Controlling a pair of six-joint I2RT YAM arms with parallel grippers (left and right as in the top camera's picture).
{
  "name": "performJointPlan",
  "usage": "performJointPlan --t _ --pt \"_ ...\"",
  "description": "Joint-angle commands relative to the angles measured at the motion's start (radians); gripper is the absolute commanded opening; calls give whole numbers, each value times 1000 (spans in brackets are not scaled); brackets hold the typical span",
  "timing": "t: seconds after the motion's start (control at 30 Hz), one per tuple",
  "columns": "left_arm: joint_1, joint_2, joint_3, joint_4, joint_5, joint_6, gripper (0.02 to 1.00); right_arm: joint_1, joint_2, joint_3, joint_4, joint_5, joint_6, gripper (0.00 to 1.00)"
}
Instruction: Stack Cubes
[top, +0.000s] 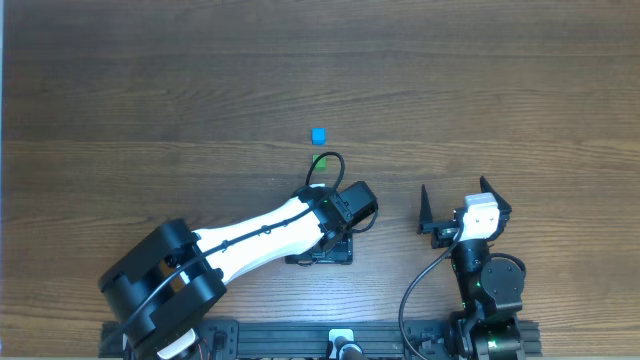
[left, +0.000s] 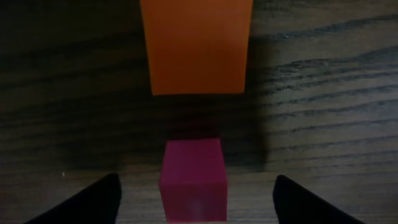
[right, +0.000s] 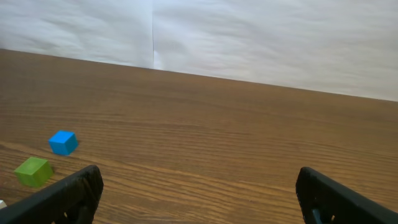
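Four colours on brown wood grain
An orange cube (left: 196, 43) and a magenta cube (left: 193, 186) are seen, and a blue cube (right: 63, 142) and a green cube (right: 33, 171) are shown as well. The table (top: 150, 90) is coloured brown and crossed by darker grain lines.

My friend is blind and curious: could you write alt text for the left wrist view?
A magenta cube sits on the dark wooden table, centred between the fingers of the open left pincer. An orange cube lies beyond it, not touching.
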Motion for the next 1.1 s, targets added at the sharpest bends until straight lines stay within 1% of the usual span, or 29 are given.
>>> performJointPlan --t 0.03,0.3,0.43,0.67,1.1 --pt "-8 10 -6 -1 -5 14 744 6 -10 -8 0 6 -1 993" --pt "-8 10 -6 -1 -9 14 599 6 -10 -8 0 6 -1 993" --pt "-8 10 -6 -1 -13 13 485 6 -10 -8 0 6 -1 993" --pt "-8 10 -6 0 -24 10 478 6 -10 -8 0 6 -1 991" --pt "-8 10 -6 0 -39 2 391 6 -10 -8 0 6 -1 993"
